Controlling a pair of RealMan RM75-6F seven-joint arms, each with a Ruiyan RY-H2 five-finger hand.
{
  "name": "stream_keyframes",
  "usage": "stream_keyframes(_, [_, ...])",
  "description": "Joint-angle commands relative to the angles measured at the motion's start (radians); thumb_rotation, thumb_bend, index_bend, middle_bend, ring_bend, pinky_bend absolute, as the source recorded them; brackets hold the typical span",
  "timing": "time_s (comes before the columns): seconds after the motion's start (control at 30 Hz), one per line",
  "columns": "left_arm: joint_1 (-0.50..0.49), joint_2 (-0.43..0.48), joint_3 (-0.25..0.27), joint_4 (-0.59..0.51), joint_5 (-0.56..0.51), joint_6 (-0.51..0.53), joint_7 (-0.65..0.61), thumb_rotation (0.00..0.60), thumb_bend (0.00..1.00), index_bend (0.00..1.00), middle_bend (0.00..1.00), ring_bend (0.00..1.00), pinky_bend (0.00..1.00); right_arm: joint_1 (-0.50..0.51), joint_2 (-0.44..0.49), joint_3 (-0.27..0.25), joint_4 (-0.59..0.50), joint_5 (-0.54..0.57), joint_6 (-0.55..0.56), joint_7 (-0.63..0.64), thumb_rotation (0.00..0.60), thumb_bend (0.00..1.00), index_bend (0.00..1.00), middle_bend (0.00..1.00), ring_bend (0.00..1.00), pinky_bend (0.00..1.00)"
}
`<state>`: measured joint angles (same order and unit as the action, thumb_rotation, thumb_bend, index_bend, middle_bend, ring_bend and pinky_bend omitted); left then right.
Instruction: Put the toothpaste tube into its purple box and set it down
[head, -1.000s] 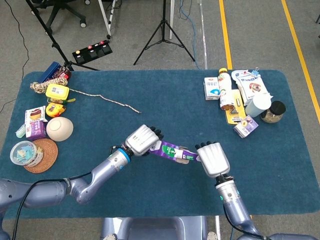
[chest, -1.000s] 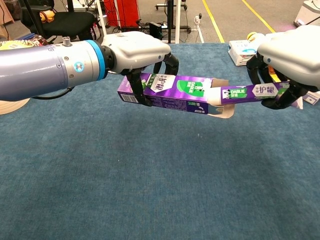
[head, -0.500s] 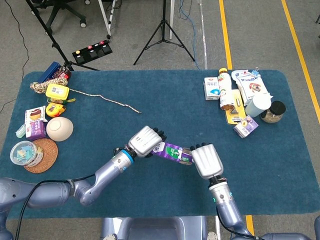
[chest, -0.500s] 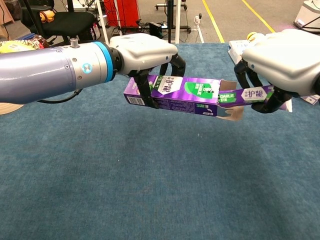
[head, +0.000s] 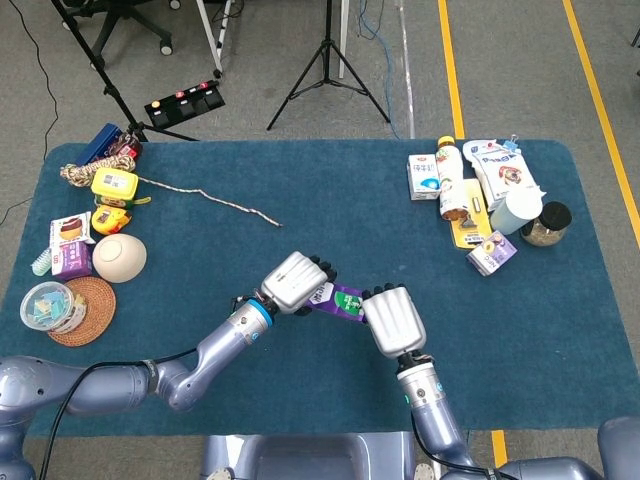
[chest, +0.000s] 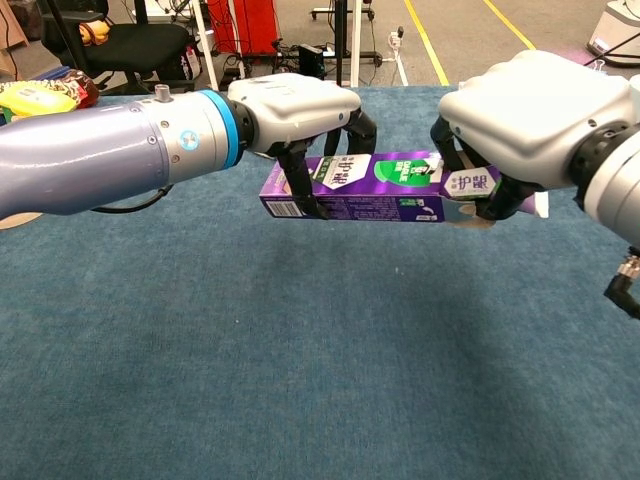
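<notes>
Clearly the insertion step is under way and, by my judgement, near its end. A long purple cardboard toothpaste box (chest: 350, 187) with green and white print hangs in the air above the dark blue carpeted table (chest: 300, 380), roughly level, clear of the cloth. The left hand (chest: 300, 105), a grey shell with black fingers, grips the box from above near its closed end, its thumb down over the near face, its fingers behind the far side. At the box's open end the right hand (chest: 530, 110) closes around the tail of the purple and white plastic toothpaste tube (chest: 478, 184); only a short stretch of the tube shows outside the mouth, with its flat crimped end (chest: 540, 205) sticking out past the fingers. A pale flap of the box hangs under the tube at the mouth. In the head view the 2 hands sit about a hand's width apart, with a stretch of purple box between them.

The next move, as I read it, calls for the right hand to let go of the tail and nudge the last part in, since its own fingers now crowd the opening. The flaps then need tucking, and the left hand must lower the box onto the table. A skewed push could crumple the hanging flap.
</notes>
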<state>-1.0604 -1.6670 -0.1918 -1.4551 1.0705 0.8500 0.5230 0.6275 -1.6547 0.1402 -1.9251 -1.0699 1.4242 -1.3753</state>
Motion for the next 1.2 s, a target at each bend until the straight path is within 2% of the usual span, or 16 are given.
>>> stream_keyframes(0.03, [0.001,0.001,-0.005,-0.005,-0.005,0.001,-0.013,0.6,0.18,0.48,0.39,0.38,0.65,0.009,-0.016,0.003,-0.004,0.014,0.013,-0.019,0.6,0.63,0.56,0.6,0.59,0.73])
stream_keyframes(0.07, [0.002,0.002,-0.008,-0.007,-0.007,0.001,-0.021,0.6,0.18,0.48,0.39,0.38,0.65,0.009,-0.017,0.004,-0.011,0.019,0.016,-0.018,0.6,0.62,0.51,0.57,0.58,0.73])
stream_keyframes(0.13, [0.004,0.004,-0.011,-0.009,-0.007,0.001,-0.035,0.6,0.18,0.48,0.39,0.38,0.65,0.006,-0.014,0.004,-0.029,0.029,0.02,-0.009,0.6,0.56,0.3,0.42,0.52,0.72])
stream_keyframes(0.2, [0.009,0.004,-0.014,-0.011,-0.007,-0.001,-0.061,0.6,0.18,0.49,0.4,0.39,0.66,0.001,-0.005,0.004,-0.052,0.035,0.021,0.008,0.6,0.47,0.14,0.3,0.45,0.71])
stream_keyframes(0.23, [0.012,0.004,-0.016,-0.012,-0.007,-0.003,-0.075,0.6,0.18,0.49,0.41,0.39,0.66,0.0,0.001,0.003,-0.062,0.033,0.02,0.018,0.6,0.42,0.09,0.24,0.41,0.7])
stream_keyframes(0.3, [0.028,-0.003,-0.033,-0.011,-0.017,-0.016,-0.164,0.6,0.18,0.5,0.42,0.4,0.67,-0.006,0.021,-0.003,-0.091,-0.003,0.025,0.057,0.6,0.38,0.04,0.19,0.36,0.69])
stream_keyframes(0.4, [0.047,-0.042,-0.041,0.036,0.003,-0.044,-0.308,0.6,0.19,0.52,0.43,0.41,0.67,-0.009,0.038,-0.015,-0.107,-0.083,0.039,0.092,0.6,0.36,0.03,0.13,0.31,0.68])
stream_keyframes(0.53, [0.061,-0.071,-0.041,0.07,0.063,-0.045,-0.418,0.6,0.19,0.52,0.44,0.41,0.67,-0.011,0.044,-0.024,-0.098,-0.162,0.051,0.126,0.6,0.32,0.02,0.08,0.24,0.62])
stream_keyframes(0.7, [0.082,-0.113,-0.039,0.118,0.156,-0.004,-0.557,0.6,0.19,0.53,0.45,0.42,0.67,-0.024,0.064,-0.031,-0.116,-0.249,0.074,0.151,0.6,0.28,0.01,0.03,0.15,0.52])
stream_keyframes(0.87, [0.104,-0.148,-0.033,0.183,0.261,0.074,-0.701,0.6,0.19,0.53,0.46,0.42,0.67,-0.048,0.099,-0.03,-0.128,-0.364,0.12,0.168,0.6,0.28,0.01,0.03,0.13,0.45])
stream_keyframes(1.07, [0.107,-0.144,-0.019,0.237,0.312,0.096,-0.736,0.6,0.19,0.53,0.46,0.42,0.67,-0.078,0.159,0.004,-0.135,-0.361,0.136,0.213,0.6,0.28,0.01,0.04,0.13,0.43])
stream_keyframes(1.2, [0.101,-0.12,0.0,0.279,0.337,0.102,-0.616,0.6,0.19,0.53,0.46,0.42,0.67,-0.096,0.196,0.01,-0.091,-0.325,0.115,0.258,0.6,0.28,0.01,0.04,0.13,0.43])
